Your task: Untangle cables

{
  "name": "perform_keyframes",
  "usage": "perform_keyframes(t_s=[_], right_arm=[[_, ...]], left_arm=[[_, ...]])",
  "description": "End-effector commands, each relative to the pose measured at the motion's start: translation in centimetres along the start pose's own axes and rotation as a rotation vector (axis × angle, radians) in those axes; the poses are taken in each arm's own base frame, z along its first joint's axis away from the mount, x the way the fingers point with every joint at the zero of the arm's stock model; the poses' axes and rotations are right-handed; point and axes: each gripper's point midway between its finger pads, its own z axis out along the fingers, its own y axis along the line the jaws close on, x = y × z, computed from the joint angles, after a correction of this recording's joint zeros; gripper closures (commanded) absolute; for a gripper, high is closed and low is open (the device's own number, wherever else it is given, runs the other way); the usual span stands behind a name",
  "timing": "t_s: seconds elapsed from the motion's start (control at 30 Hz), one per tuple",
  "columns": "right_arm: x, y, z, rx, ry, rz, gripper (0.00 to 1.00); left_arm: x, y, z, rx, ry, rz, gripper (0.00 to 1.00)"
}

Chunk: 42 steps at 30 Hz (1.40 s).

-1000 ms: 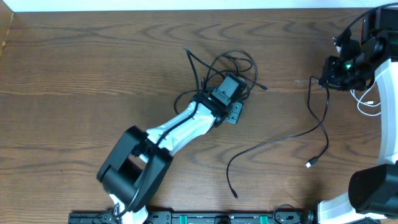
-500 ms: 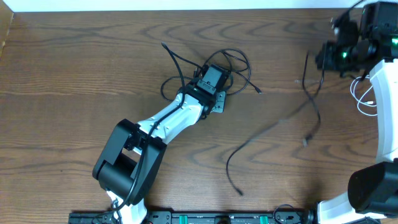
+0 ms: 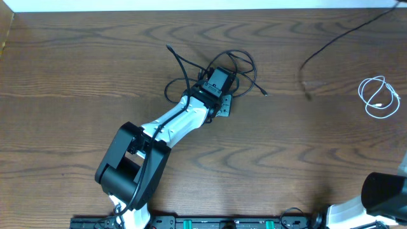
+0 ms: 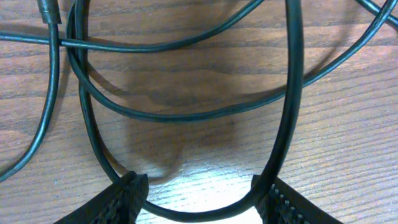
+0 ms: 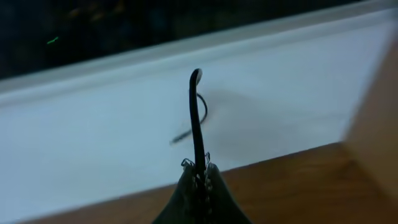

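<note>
Brown wood-grain table (image 3: 76,127) carries the work. The black cable (image 3: 240,58) lies in overlapping loops around the middle, toward the far edge. The white cable (image 3: 378,95) sits coiled by itself near the right edge, well apart from everything else. A separate black strand (image 3: 337,38) slants in from the far right corner, its free end down between the tangle and the white coil; whether that end touches the wood I cannot tell. In the right wrist view the right gripper (image 5: 198,169) is clamped together on this strand, which stands up from its fingertips.

The left gripper (image 4: 202,193) is down on the tangle with its fingers (image 4: 127,196) apart. One loop curves round between them, close against both inner faces, and other strands cross just beyond that loop.

The step in hand looks like the right arm laying its separate black strand aside. To part one loop from the pile well, the left gripper should close on that single loop only, with the crossing strands outside the fingers. It should then draw the loop low and slowly toward a bare part of the table, stopping if the whole pile drags along. The right arm would do best to carry its strand toward the right edge, short of the white coil, so nothing re-crosses.
</note>
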Motion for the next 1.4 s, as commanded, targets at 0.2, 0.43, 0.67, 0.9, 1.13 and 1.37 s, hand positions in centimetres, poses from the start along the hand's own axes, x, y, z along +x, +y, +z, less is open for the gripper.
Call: perform_keyframes(t_s=[0.2,0.43,0.67,0.9,1.13,1.37], right_arm=[[7.1,-13.6,7.7,0.363,0.066,0.144,0.99],[13.9,-22.5,9.9,0.504,0.161,0.220,0.99],[14.9,-26.0,9.0,0.544,0.171,0.272,0.99],[14.2,-24.9,9.7,0.460,0.154,0.267,0.01],[16.3,-21.5,9.7,0.342,0.277,0.300,0.01],[20.1,-15.6,9.5,0.180,0.474,0.248,0.01]], left_arm=[[-0.3,0.0,-0.5,-0.003,0.000,-0.007,0.41],[-0.4,0.0,-0.5,-0.002,-0.002,-0.007,0.41],[-0.3,-0.1,-0.5,-0.001,-0.001,-0.005,0.41],[-0.2,-0.5,-0.6,0.003,-0.001,0.005,0.41],[-0.2,-0.5,-0.6,0.003,0.000,0.005,0.41],[-0.2,-0.5,-0.6,0.003,-0.001,0.006,0.41]])
